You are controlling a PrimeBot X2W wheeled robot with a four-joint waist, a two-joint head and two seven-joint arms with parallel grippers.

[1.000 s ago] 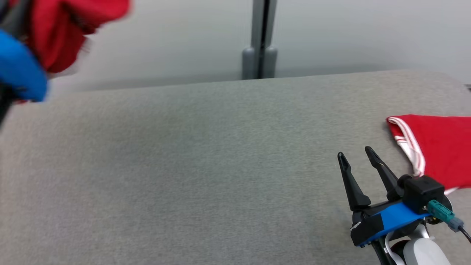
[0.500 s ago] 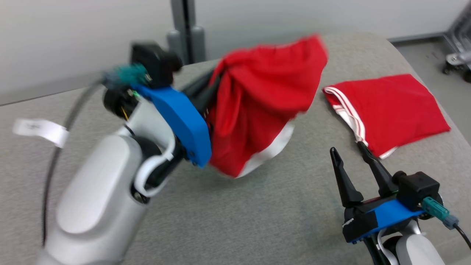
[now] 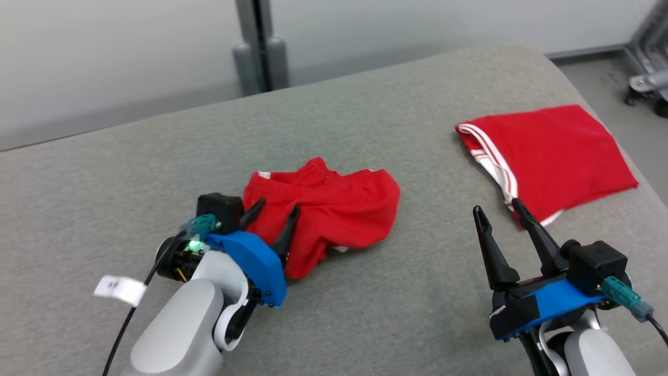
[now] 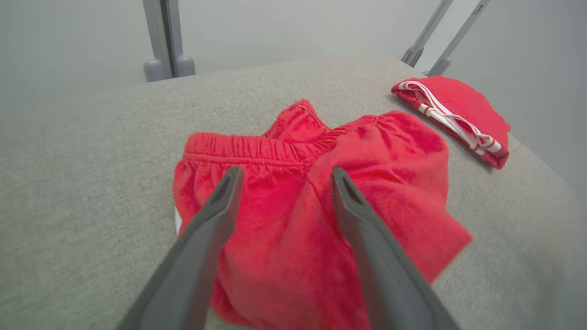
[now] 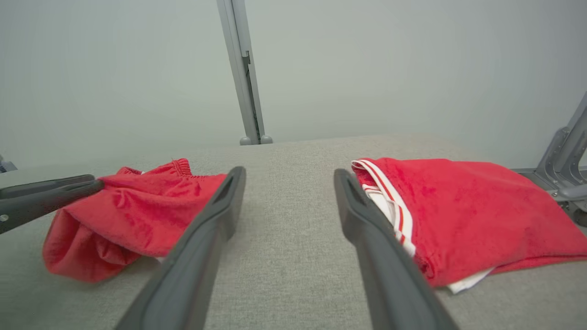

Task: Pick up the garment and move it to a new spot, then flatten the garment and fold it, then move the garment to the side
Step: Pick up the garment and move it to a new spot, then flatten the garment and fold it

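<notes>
A crumpled red garment with an elastic waistband lies in a heap near the middle of the grey table. My left gripper hovers over its near-left part, open, its two fingers spread above the cloth and gripping nothing. The left wrist view looks down at the garment past the spread left gripper. My right gripper stands open at the lower right, holding nothing, apart from the heap. In the right wrist view the garment lies left of the right gripper.
A second red garment with white stripes lies folded flat at the table's right end, just beyond my right gripper. A grey post rises behind the table. A metal frame stands on the floor past the right edge.
The head camera has swung round. My left arm carried the garment in from the left, lowered it onto the table and opened its jaws. My right gripper moved and turned a little, staying open.
</notes>
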